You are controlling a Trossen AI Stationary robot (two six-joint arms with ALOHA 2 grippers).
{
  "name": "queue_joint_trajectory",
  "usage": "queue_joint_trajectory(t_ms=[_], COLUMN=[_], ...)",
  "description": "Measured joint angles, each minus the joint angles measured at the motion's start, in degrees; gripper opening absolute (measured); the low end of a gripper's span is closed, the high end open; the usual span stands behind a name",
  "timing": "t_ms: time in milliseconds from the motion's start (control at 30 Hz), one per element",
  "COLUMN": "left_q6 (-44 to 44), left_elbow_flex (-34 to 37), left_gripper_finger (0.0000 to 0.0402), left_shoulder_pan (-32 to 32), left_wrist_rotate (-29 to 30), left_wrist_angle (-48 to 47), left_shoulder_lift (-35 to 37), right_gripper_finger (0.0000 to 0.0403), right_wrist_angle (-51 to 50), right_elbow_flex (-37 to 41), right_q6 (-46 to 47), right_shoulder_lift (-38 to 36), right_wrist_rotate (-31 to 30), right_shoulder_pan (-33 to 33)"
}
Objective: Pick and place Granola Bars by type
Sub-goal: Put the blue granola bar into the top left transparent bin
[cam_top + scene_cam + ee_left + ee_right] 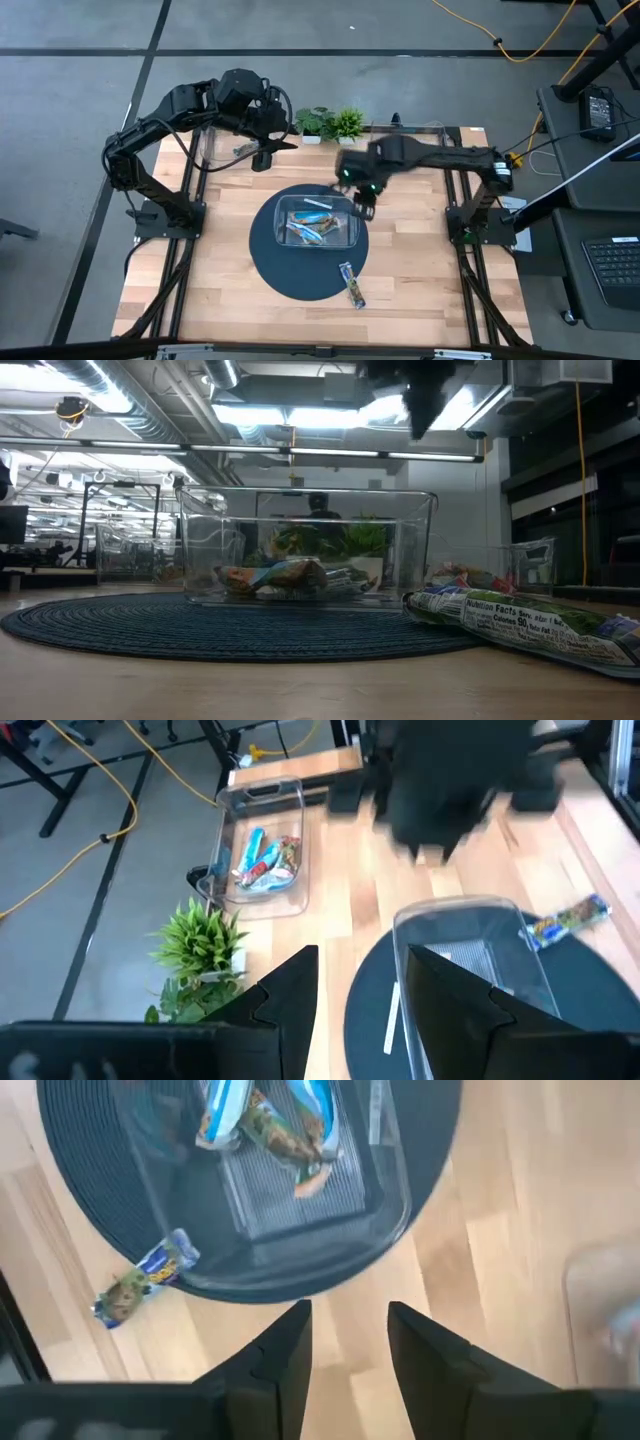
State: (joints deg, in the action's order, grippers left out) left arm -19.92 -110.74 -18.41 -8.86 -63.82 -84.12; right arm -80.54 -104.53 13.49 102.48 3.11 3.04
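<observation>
Several Granola Bars (312,226) sit in the clear bin (352,236) on the round mat (275,270); I see one more bar (351,284) on the mat's edge, just outside the bin. R hand (362,207) hovers over the bin's far-right corner, fingers apart, empty. L hand (262,156) is well back from the bin, fingers apart.

3 clear bins (318,222); 1 bar (351,285) on mat; 2 plants (333,124).

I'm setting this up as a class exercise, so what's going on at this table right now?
Two robot arms are sorting granola bars. The right gripper hangs open and empty above the clear bin of bars on the round dark mat. The left gripper waits open near the table's far edge. One bar lies loose on the mat.
</observation>
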Motion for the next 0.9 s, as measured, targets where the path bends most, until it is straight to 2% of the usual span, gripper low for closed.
queue_joint_trajectory(t_ms=[167, 333, 633, 900], left_q6=[-1.9, -3.0, -4.9, -8.3], left_elbow_flex=[0.0, 0.0, 0.0, 0.0], left_gripper_finger=[0.0143, 0.0143, 0.0143, 0.0143], left_shoulder_pan=[0.0, 0.0, 0.0, 0.0], left_wrist_rotate=[0.0, 0.0, 0.0, 0.2], left_wrist_angle=[-0.9, -0.9, -0.9, -1.3], left_shoulder_lift=[0.0, 0.0, 0.0, 0.0], right_gripper_finger=[0.0135, 0.0135, 0.0135, 0.0136], right_wrist_angle=[-3.2, -5.4, -5.6, -0.5], right_elbow_flex=[0.0, 0.0, 0.0, 0.0], right_q6=[13.7, 25.3, 43.9, 47.7], right_shoulder_lift=[-4.8, -8.2, -8.7, -4.6], right_wrist_rotate=[-5.6, -6.1, -10.9, -11.9], right_shoulder_pan=[-6.4, -12.3, -23.5, -29.3])
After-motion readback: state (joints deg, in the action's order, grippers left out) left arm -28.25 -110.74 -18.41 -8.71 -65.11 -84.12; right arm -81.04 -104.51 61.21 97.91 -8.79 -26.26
